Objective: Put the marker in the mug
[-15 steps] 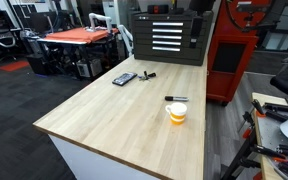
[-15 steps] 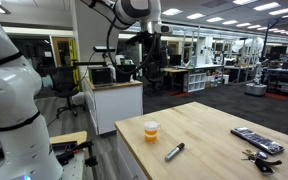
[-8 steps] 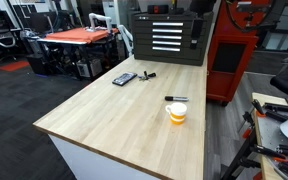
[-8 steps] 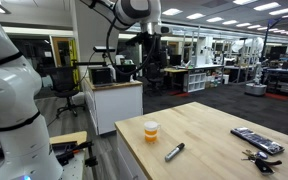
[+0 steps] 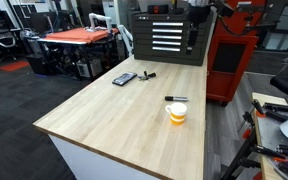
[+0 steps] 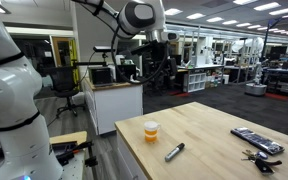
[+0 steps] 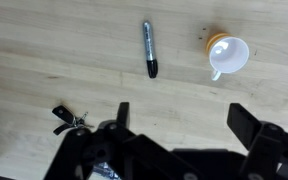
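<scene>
The marker (image 7: 149,48), slim and dark with a whitish part, lies flat on the wooden table (image 7: 44,60). The orange mug (image 7: 227,55) with a pale inside stands upright to its right, a short gap away. Both also show in both exterior views: the marker (image 5: 176,99) (image 6: 174,151) and the mug (image 5: 177,113) (image 6: 151,130). My gripper (image 7: 184,120) is open and empty, high above the table, with both things ahead of its fingers. The arm (image 6: 144,15) reaches in from above.
A flat dark device (image 5: 124,78) and a small black object (image 5: 147,75) lie at the table's far end. A bunch of keys (image 7: 64,118) lies near the gripper's left finger. A black drawer cabinet (image 5: 164,35) and a red cabinet (image 5: 229,60) stand behind the table.
The arm has shifted sideways high above the table in both exterior views. The marker and the mug have not moved.
</scene>
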Action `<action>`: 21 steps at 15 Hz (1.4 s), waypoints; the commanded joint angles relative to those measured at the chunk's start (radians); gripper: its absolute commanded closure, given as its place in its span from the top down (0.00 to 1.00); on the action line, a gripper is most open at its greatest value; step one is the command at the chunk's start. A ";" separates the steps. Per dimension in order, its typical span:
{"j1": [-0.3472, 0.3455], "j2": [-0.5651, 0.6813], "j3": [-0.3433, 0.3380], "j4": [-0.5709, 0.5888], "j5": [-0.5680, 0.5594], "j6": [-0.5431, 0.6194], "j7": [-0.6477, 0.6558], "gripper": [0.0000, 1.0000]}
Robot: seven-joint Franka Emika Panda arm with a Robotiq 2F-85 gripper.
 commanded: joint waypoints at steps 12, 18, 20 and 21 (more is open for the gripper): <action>-0.056 0.266 -0.062 -0.070 -0.014 0.420 -0.175 1.00; -0.078 0.357 -0.063 -0.081 -0.008 0.474 -0.189 1.00; -0.085 0.379 -0.061 -0.085 -0.006 0.481 -0.192 1.00; -0.088 0.389 -0.060 -0.087 -0.004 0.484 -0.192 1.00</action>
